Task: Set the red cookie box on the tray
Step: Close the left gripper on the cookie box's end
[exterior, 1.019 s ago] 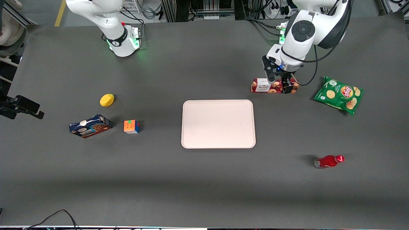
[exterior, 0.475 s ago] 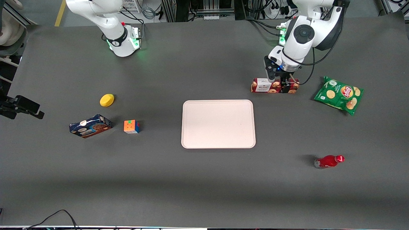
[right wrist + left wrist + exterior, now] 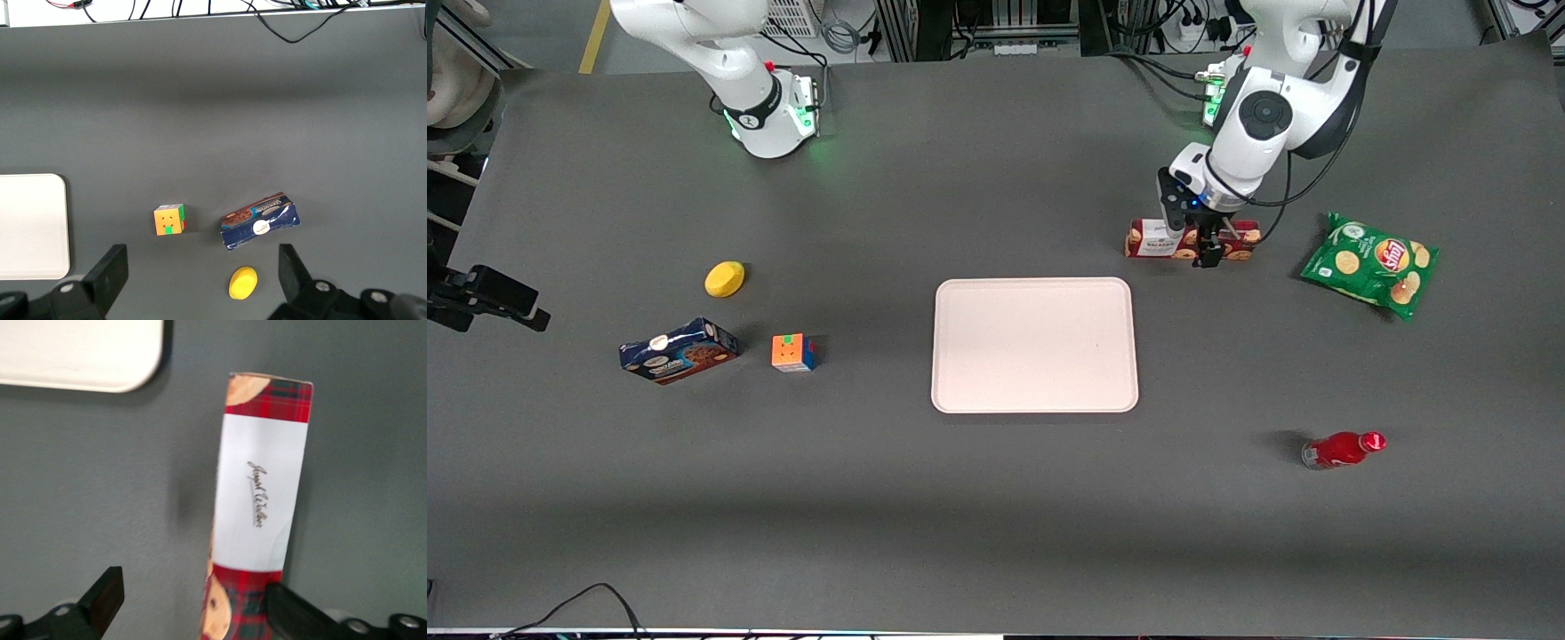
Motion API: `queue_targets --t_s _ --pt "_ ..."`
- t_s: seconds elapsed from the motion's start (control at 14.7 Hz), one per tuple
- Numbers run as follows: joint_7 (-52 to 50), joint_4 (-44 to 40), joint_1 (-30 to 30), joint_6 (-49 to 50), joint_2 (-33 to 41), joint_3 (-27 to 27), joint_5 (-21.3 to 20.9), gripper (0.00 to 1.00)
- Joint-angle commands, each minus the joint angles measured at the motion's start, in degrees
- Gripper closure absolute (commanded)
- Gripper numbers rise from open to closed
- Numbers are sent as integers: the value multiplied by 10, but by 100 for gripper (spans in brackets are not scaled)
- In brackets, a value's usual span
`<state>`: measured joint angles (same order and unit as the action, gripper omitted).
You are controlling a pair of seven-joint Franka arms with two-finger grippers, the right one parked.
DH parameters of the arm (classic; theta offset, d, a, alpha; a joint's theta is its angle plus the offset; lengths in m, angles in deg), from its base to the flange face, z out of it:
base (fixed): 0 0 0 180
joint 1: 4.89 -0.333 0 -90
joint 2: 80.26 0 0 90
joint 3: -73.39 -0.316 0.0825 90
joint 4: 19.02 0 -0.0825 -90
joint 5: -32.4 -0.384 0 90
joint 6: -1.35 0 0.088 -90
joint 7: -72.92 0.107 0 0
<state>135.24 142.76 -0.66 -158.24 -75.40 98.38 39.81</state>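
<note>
Front view, starting from the near edge of the table [image 3: 960,516]: a red bottle [image 3: 1343,449] lies on its side toward the working arm's end. Farther in, the tray [image 3: 1035,345] sits bare in the middle. A dark blue cookie box [image 3: 679,350], a colour cube [image 3: 793,352] and a yellow lemon-shaped thing [image 3: 725,278] lie well off toward the parked arm's end. Farther from the camera than the tray, and just off its corner on the working arm's side, the red cookie box [image 3: 1152,240] lies flat on the table, with a green chip bag [image 3: 1371,263] beside it. The left gripper [image 3: 1202,244] is down over the box, about midway along its length. From the wrist view the fingers [image 3: 103,597] are spread apart and straddle the box [image 3: 260,487]. One sits close against its narrow side, though I cannot tell if it touches, and the other stands clear of it with bare table between. So nothing is gripped, and the box is not yet off the table. I would call this the grasp step, with the carry not begun. The next move, as I judge it, calls for the fingers to close squarely across the slim sides without nudging the box askew. After that it needs a lift high enough to clear the tray's low rim, a short carry toward the camera, and a level set-down inside the tray.
</note>
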Motion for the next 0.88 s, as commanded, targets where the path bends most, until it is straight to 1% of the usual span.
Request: queue_targets --t_s 0.0,0.34,0.41,0.48,0.61,0.68,0.75,0.81 --pt "15 29 6 -44 -14 0 12 0" --pt "15 29 7 -44 -18 0 12 1" --pt "15 29 7 -44 -21 -1 12 7" --pt "15 29 7 -44 -24 -1 12 17" --pt "14 29 7 -44 -28 -1 12 44" --pt "14 29 7 -44 -29 -1 12 55" --pt "14 29 7 -43 -32 -1 12 63" --pt "13 28 7 -42 -35 -1 12 67"
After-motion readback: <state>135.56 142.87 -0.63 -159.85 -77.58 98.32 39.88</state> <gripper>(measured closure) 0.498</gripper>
